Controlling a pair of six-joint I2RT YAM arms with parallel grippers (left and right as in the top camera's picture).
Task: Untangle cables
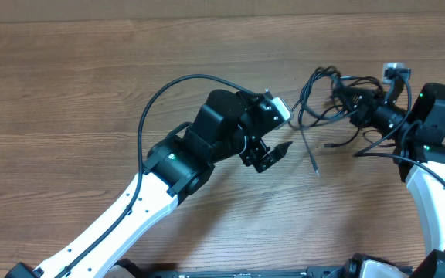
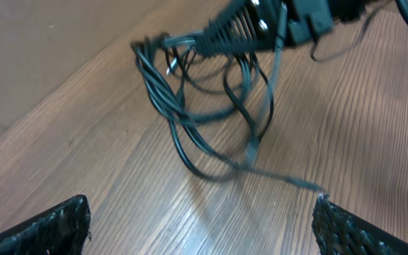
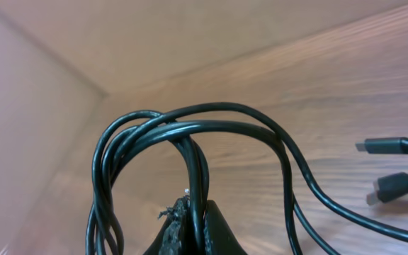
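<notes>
Left claw is wide, nothing between the fingers. In its wrist view they sit at the two bottom corners with bare table between them.

Right claw is clamped on the cable bundle, upper right of the overhead. Its own wrist view shows loops draped over the pads. The bundle looks partly lifted off the wood.

Key relation: the bundle lies right of and above the left claw in the overhead, and dead ahead, upper centre, in the left wrist view.

One loose strand drops out of the knot toward the bottom of the overhead frame, long axis near vertical there. Its plug is at the low end, in the air between the two claws.

Left is the free arm and the nearer one. The strand is near its tip, not touching.

My read: left reaches forward for that strand and pulls away from the right's hold. Risk is pinching two strands where they cross.
</notes>
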